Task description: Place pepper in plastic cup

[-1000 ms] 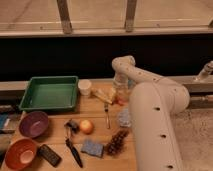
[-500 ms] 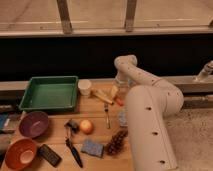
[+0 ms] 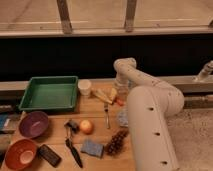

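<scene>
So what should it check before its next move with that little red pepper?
1. Gripper at the pepper: ok, right above it, at the table's far side.
2. Pepper gripped: cannot tell.
3. Plastic cup found: cannot tell, the arm may hide it.
4. Yellow sticks clear of pepper: not ok, they lie close beside it.
5. White cup out of the way: ok, stands apart by the green tray.

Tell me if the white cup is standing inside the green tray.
No: the white cup stands on the table just right of the green tray, while the gripper hangs further right near the pepper.
</scene>
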`<state>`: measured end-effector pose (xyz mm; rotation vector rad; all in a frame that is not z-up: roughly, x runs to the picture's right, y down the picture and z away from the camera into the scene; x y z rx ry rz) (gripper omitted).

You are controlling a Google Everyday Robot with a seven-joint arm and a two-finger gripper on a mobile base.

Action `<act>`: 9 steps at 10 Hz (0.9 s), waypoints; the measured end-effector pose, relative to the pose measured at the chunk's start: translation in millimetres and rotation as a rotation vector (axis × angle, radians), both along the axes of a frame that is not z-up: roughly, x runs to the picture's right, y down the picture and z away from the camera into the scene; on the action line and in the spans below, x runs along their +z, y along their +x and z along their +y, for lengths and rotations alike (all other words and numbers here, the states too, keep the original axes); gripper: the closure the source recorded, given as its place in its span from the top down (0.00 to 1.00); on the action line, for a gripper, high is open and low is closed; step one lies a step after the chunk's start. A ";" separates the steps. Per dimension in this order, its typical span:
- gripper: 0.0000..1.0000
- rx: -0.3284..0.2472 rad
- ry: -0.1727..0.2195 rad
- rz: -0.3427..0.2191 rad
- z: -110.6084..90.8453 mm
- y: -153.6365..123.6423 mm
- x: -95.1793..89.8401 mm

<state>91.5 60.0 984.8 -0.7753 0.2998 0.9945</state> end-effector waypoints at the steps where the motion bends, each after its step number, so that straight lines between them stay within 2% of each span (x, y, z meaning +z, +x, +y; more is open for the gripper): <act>1: 0.34 -0.001 0.000 -0.005 2.7 -1.2 -2.6; 4: 0.05 -0.001 -0.001 -0.009 1.6 -2.6 -5.4; 5: 0.01 -0.001 -0.002 -0.012 1.5 -4.4 -6.3; 7: 0.00 -0.002 -0.004 -0.013 2.0 -5.1 -6.4; 9: 0.00 0.010 0.015 -0.045 -0.2 -14.8 -14.1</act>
